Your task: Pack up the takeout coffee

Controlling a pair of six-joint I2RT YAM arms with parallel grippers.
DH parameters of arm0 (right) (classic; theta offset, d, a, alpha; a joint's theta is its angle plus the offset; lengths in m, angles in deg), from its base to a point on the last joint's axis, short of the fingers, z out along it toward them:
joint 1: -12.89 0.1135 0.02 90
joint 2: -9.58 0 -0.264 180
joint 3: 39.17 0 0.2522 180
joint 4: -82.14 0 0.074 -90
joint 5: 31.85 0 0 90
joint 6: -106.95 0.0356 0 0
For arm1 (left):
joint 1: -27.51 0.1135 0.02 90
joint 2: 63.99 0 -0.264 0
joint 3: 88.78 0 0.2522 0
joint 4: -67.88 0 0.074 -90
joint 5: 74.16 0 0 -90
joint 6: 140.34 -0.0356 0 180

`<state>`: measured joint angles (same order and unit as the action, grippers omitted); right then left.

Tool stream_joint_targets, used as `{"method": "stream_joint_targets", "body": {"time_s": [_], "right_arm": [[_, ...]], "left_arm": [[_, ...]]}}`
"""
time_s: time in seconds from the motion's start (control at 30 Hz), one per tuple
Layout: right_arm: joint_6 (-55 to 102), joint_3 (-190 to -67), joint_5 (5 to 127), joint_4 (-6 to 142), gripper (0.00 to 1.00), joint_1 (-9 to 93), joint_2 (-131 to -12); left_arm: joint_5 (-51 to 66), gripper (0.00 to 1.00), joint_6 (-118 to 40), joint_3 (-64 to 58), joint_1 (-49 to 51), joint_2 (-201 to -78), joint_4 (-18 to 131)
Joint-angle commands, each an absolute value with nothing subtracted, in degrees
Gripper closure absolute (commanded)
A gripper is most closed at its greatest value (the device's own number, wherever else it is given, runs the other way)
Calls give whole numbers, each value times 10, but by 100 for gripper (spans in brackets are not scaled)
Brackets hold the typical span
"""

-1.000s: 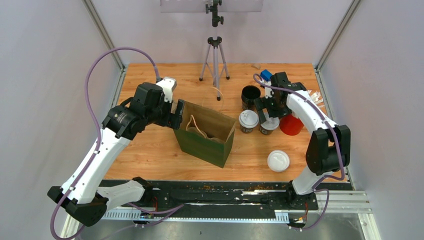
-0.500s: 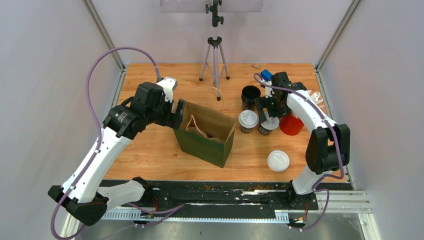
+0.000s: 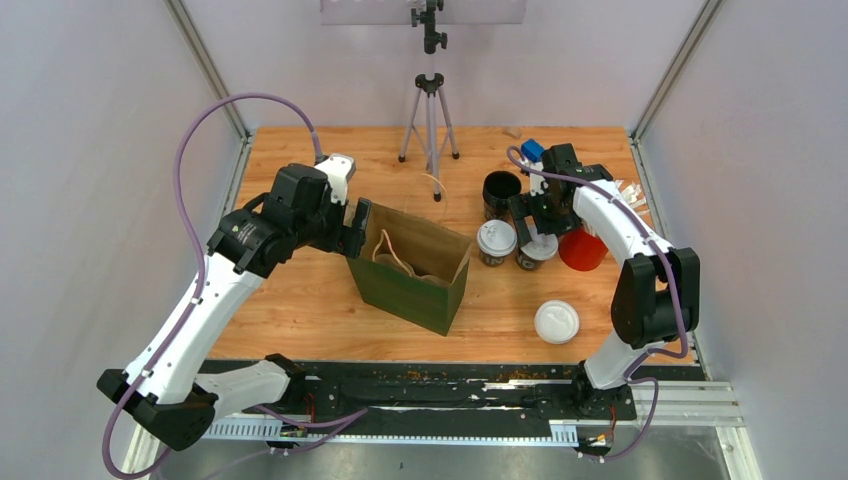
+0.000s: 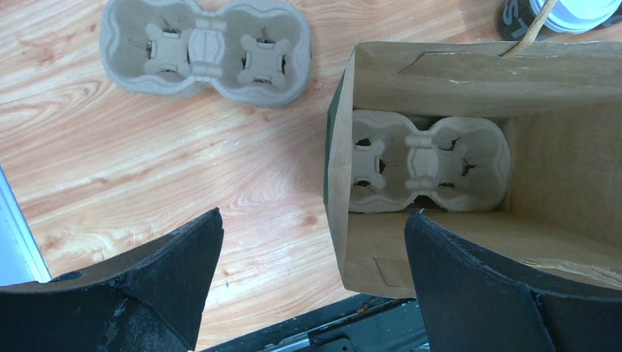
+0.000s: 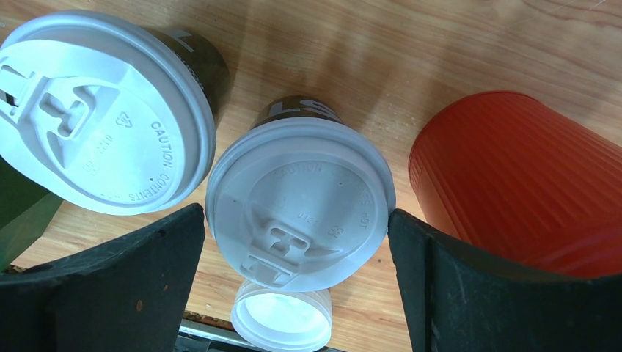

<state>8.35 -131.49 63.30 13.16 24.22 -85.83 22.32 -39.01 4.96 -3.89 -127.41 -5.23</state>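
Note:
Two takeout coffee cups, dark with white lids, stand side by side on the table right of the bag: one (image 3: 497,241) (image 5: 103,110) and one (image 3: 538,250) (image 5: 299,202). My right gripper (image 3: 535,230) (image 5: 297,213) is open and reaches down over the right-hand cup, a finger on each side of its lid. That cup still rests on the wood. The green paper bag (image 3: 410,270) (image 4: 440,249) stands open with a pulp cup carrier (image 4: 429,172) on its floor. My left gripper (image 3: 355,228) (image 4: 314,214) is open astride the bag's left wall.
A red ribbed cup (image 3: 582,249) (image 5: 521,176) stands just right of the right gripper. A black stack of cups (image 3: 501,192) sits behind, and a loose white lid (image 3: 556,322) (image 5: 282,319) lies nearer. A spare carrier (image 4: 205,51) lies left of the bag. A tripod (image 3: 430,120) stands at the back.

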Motion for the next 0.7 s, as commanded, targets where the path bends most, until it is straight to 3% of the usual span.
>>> {"method": "stream_joint_targets", "body": {"time_s": [0.0,0.67], "right_arm": [[89,-1315,650,146,5,240,-848],[85,-1312,646,137,2,240,-825]], "left_arm": [[220,1,-402,55,-37,-1273,-36],[215,1,-404,56,-37,-1273,-34]]}}
